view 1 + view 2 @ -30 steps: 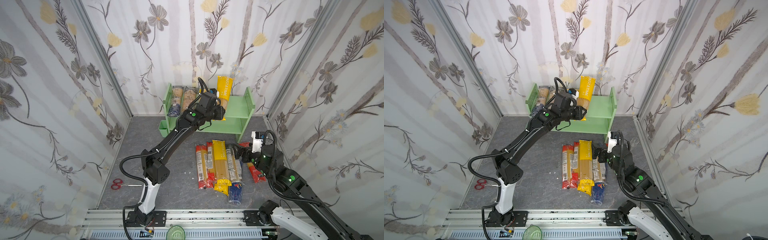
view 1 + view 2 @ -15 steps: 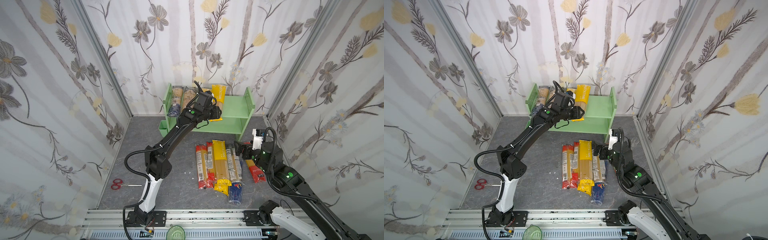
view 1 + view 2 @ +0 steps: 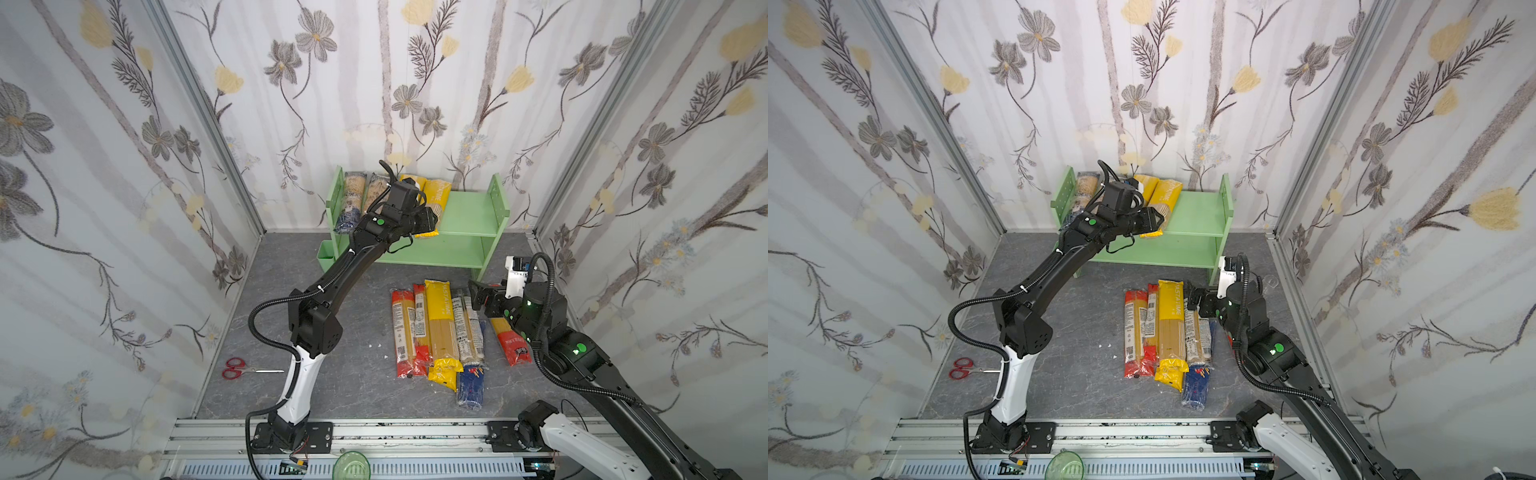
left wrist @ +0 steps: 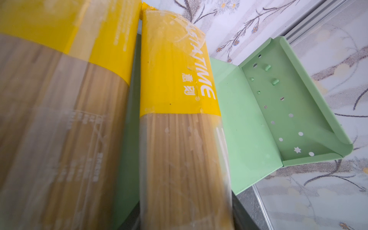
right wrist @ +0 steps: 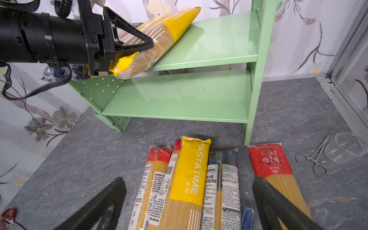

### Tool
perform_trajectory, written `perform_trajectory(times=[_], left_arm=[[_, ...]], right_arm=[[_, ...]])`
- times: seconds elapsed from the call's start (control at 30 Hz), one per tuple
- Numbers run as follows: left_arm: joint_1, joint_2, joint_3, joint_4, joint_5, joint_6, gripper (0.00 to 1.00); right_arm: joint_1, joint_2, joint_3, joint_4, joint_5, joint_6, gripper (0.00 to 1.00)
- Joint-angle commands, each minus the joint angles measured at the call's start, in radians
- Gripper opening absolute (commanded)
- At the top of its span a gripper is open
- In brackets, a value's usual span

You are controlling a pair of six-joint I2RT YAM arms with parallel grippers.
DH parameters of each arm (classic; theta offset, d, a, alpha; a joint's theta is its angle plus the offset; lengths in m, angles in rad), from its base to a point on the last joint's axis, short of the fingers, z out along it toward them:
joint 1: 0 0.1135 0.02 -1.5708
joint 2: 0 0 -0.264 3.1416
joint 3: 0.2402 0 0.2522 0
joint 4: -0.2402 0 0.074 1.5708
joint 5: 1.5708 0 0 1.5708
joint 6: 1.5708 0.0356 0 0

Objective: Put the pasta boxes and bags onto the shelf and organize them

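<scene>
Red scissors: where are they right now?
In both top views the red scissors lie on the grey floor at the left, beside the left arm's white link, apart from the pasta pile.

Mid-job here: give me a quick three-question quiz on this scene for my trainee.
1. True or false: the shelf has pasta bags on its lower board.
2. How many packs lie on its top board? A two, B four, C six.
3. Fill in: the open ___ gripper hovers over the floor packs.
Key: 1 false, it is bare; 2 B; 3 right gripper.
</scene>
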Motion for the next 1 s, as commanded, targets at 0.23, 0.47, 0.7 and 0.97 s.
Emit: perform_trajectory(times=[0.23,0.47,0.7,0.97], left_arm=[[0.006,0.019,0.026,0.057,-0.095,-0.036,0.53],[0.001,0.031,0.068,0.061,-0.04,-0.058,0.82],[-0.024,0.035,0.106,0.06,0.051,-0.061,0.85],[-0.051,-0.025,0.066,0.061,0.052,-0.032,0.88]], right_arm=[[-0.009,0.01,0.014,0.031,-0.012,-0.018,1.0],[-0.021,-0.001,0.017,0.026,-0.009,-0.018,1.0],[-0.025,0.013,0.039,0.02,-0.014,-0.018,1.0],[-0.025,0.032,0.071,0.008,-0.017,-0.018,1.0]])
